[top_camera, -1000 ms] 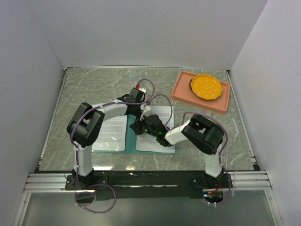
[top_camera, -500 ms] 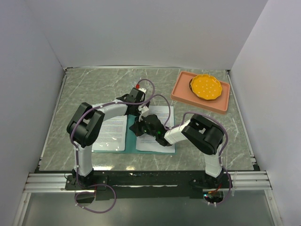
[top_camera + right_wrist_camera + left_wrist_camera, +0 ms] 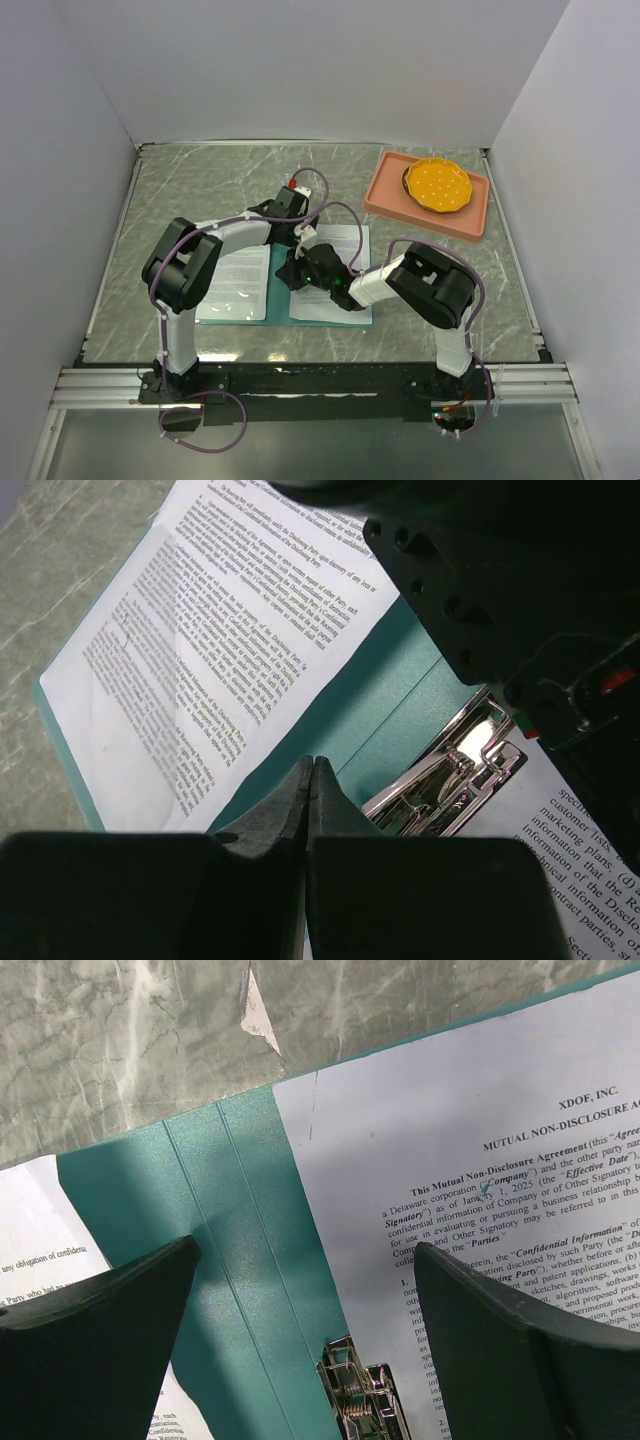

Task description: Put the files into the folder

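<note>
The teal folder (image 3: 278, 292) lies open on the table with its metal clip (image 3: 365, 1400) at the spine. One white printed file (image 3: 238, 280) rests on its left half and another file (image 3: 345, 245) on its right half. My left gripper (image 3: 305, 1250) hangs open above the spine, one finger over each sheet, with nothing between its fingers. My right gripper (image 3: 312, 765) is shut and empty, its tip low over the teal spine (image 3: 400, 690) just beside the clip (image 3: 460, 770). In the top view both grippers meet over the folder's middle.
A salmon-pink tray (image 3: 385, 195) holding a yellow dish (image 3: 437, 185) stands at the back right. White walls close in the marble table (image 3: 180, 190) on three sides. The left arm's wrist body (image 3: 520, 580) looms close above my right gripper.
My right gripper has edged slightly left over the spine. The left gripper stays open in the same place and the sheets have not moved.
</note>
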